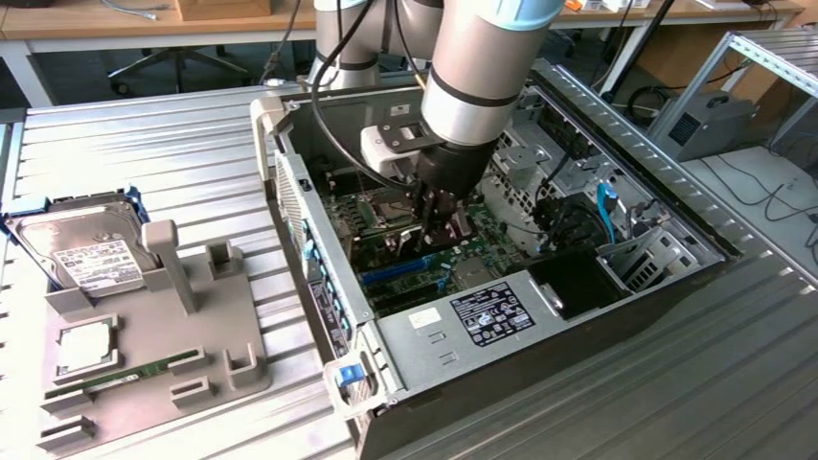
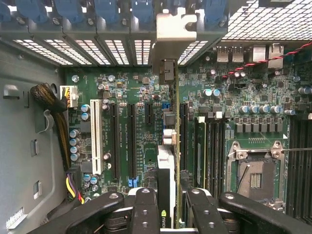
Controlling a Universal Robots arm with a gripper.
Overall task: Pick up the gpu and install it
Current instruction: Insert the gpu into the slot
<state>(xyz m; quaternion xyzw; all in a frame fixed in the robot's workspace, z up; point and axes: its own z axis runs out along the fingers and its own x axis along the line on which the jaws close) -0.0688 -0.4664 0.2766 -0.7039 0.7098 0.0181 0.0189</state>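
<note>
The gpu (image 2: 166, 163) is seen edge-on as a thin slab in the wrist view. Its silvery bracket (image 2: 176, 27) is up against the case's rear slot openings. It stands upright over the long black slots of the green motherboard (image 2: 122, 92). My gripper (image 2: 170, 197) is shut on the card, one black finger (image 2: 145, 209) on each side of it. In the exterior view the gripper (image 1: 438, 228) is lowered inside the open computer case (image 1: 639, 316), just above the motherboard. There its fingers hide most of the card.
A white slot (image 2: 96, 136) and a yellow-black cable bundle (image 2: 51, 97) lie to one side of the card, memory slots and an empty processor socket (image 2: 256, 178) to the other. Outside the case, a grey fixture (image 1: 153, 364) holds a hard drive (image 1: 90, 254) and a green memory stick (image 1: 128, 374).
</note>
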